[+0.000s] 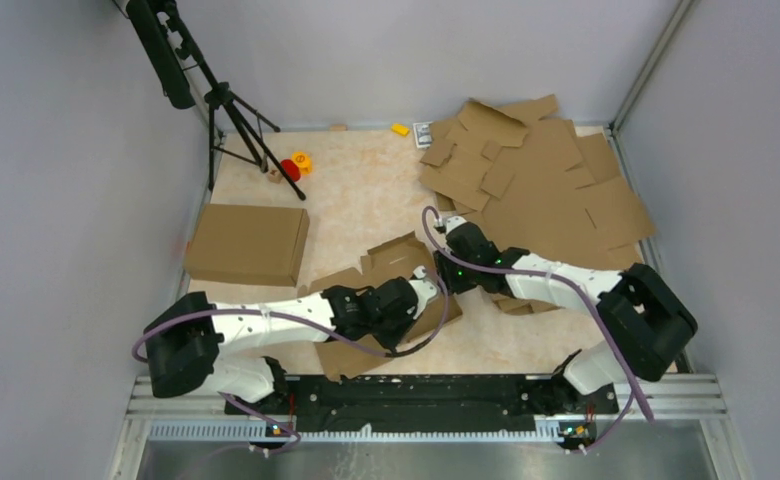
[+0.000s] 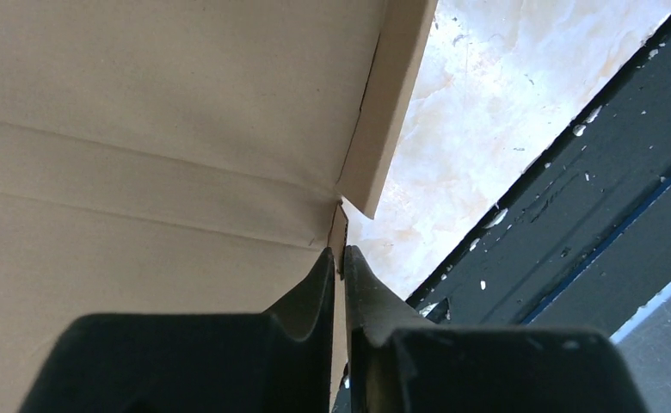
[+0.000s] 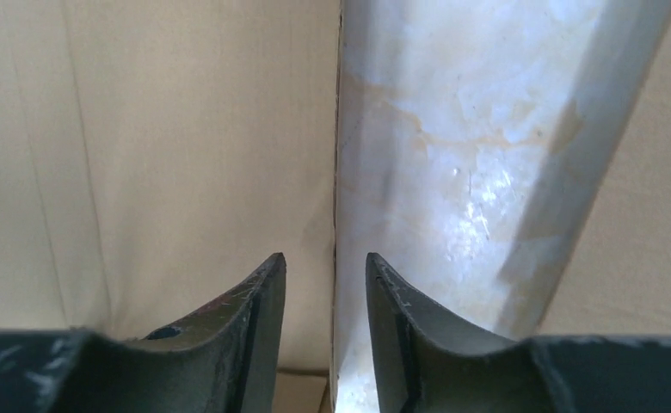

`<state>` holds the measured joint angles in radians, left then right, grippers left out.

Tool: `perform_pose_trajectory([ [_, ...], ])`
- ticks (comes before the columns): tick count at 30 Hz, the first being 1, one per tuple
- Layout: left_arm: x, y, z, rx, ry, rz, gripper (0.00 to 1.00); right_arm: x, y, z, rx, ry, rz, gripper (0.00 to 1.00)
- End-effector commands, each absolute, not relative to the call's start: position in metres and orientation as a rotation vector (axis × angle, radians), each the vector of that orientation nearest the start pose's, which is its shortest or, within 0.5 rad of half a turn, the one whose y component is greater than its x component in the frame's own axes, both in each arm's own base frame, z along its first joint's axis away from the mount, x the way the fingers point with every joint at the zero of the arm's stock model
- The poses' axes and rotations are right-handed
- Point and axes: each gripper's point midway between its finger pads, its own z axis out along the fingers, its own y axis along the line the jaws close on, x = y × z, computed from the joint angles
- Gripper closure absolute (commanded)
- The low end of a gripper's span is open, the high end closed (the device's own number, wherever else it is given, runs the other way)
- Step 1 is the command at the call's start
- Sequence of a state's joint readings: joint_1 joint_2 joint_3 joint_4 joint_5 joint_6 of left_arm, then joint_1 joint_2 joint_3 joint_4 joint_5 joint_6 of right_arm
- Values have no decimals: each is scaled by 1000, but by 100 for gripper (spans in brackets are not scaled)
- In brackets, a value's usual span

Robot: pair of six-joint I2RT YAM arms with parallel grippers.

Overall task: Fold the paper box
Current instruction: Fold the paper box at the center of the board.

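The paper box is a brown cardboard blank, partly folded, lying at the table's middle between the two arms. In the left wrist view its broad panel fills the left side, with a narrow flap standing at its edge. My left gripper is shut on a thin cardboard edge at that corner; from above it sits at the box's near side. My right gripper is open, its fingers straddling the edge of a cardboard panel without touching it; from above it is at the box's far right corner.
A finished folded box lies at the left. Several flat cardboard blanks are piled at the back right. A tripod and small red and yellow toys stand at the back left. A black rail runs along the near edge.
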<state>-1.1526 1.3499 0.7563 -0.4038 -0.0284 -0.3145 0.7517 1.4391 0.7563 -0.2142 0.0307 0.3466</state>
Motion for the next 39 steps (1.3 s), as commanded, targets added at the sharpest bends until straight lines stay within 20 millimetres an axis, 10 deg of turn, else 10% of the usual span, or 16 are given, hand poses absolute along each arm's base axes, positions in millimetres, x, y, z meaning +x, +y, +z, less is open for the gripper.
perform_pose_trajectory([
  [1,125,-291,71,1100,2342,-551,90,261,252,54,-562,2429,408,67],
  [17,123,-303,47,1210,2385,-571,90,249,232,97,-591,2367,384,96],
  [23,125,-304,49,1207,2364,-591,90,248,234,91,-571,2403,387,65],
  [29,126,-299,49,1203,2360,-583,90,252,246,64,-579,2477,396,60],
  [33,126,-295,49,1198,2361,-580,90,254,241,43,-586,2530,324,71],
  [36,126,-293,47,1196,2371,-570,90,254,237,43,-603,2537,290,100],
  [39,126,-297,46,1196,2365,-590,90,260,221,58,-601,2512,180,100],
])
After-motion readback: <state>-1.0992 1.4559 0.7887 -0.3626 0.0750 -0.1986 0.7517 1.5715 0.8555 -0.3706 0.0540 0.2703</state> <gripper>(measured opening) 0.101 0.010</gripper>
